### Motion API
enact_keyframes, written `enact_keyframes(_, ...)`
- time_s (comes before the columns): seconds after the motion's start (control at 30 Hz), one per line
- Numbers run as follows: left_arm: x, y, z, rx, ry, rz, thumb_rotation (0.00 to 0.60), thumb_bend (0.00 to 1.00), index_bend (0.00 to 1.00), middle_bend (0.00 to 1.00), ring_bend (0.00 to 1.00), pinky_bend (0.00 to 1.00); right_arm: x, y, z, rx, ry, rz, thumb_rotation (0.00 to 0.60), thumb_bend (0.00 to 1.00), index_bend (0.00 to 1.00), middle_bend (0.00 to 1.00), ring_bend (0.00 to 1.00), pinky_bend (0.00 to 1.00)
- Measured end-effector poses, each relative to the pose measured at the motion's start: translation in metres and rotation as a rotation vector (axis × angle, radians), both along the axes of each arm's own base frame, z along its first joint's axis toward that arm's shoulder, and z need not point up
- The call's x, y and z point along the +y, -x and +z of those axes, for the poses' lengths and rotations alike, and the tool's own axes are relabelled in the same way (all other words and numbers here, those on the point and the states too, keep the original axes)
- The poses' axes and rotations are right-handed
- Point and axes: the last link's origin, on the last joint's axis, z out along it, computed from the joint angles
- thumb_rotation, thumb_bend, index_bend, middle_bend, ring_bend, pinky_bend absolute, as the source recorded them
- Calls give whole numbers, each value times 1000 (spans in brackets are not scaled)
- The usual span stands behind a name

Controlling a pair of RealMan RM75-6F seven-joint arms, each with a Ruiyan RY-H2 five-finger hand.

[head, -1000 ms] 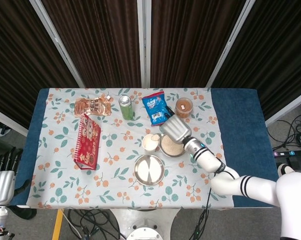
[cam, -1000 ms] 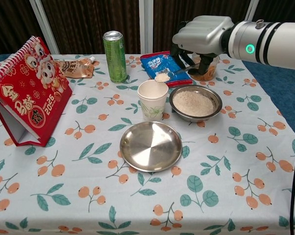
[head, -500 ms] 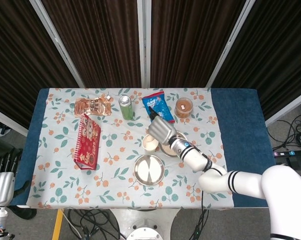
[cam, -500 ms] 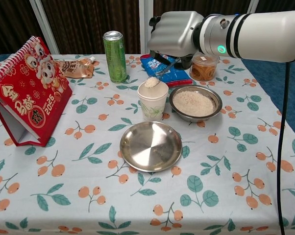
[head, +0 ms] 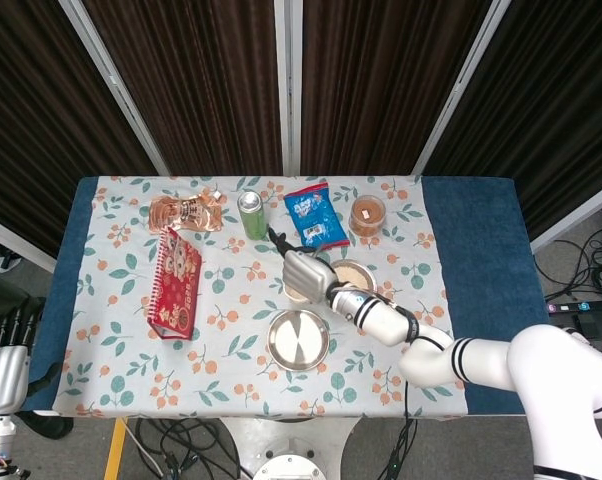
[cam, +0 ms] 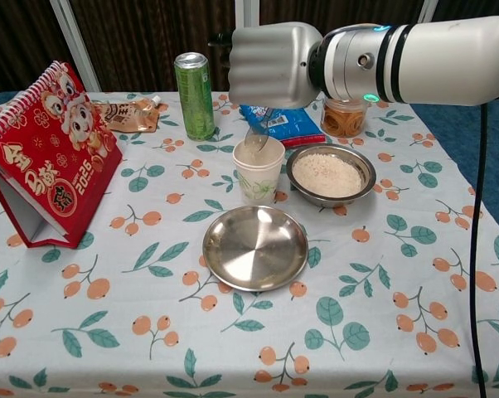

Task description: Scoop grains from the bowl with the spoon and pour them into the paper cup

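My right hand (cam: 270, 65) hangs over the paper cup (cam: 259, 169), fingers clenched around the handle of the spoon (cam: 257, 137). The spoon tilts steeply down, its bowl end at the cup's rim, pale grains showing at the mouth of the cup. From the head view my hand (head: 303, 273) covers most of the cup, so only a sliver of its rim shows there.

The cup stands near the middle of the table (cam: 415, 265), touching or just beside the metal bowl (cam: 330, 174) of grains on its right. An empty steel plate (cam: 254, 247) lies nearer than both. Farther back stand a green can (cam: 195, 95), a blue snack bag (cam: 287, 124) and a small lidded tub (cam: 345, 117). A red calendar (cam: 44, 149) stands at the left.

My left hand (head: 9, 325) shows plainly at the lower left edge, off the table; its fingers are open.
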Motion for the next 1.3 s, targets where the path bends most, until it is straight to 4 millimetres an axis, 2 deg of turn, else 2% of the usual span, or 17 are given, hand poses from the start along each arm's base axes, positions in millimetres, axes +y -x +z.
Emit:
enact_keyframes(0.23,-2,1,0,-3,-4,4,600,263,127,100,47,110,3,6,-4,101,61,139,600,369,631,591,193,0)
enact_keyframes(0.53,1,1,1,0,-3,-9,600,263,127,100,47,110,13,9,-8,94,67,144,600,368,631,594,193,0)
enact_keyframes(0.87,2,-2,0,3,0,-17,600,263,127,100,47,110,11,11,12,-24,77,53,600,368,629,582,193,0)
enact_keyframes(1.07,0,-3,2,7,-4,-15,600,263,128,100,46,110,16,16,20,-166,37,-56,600,364,627,578,193,0)
enact_keyframes(1.3,2,-8,2,12,3,-27,600,263,128,99,47,110,43,31,26,-415,-144,-267,600,346,616,567,191,0)
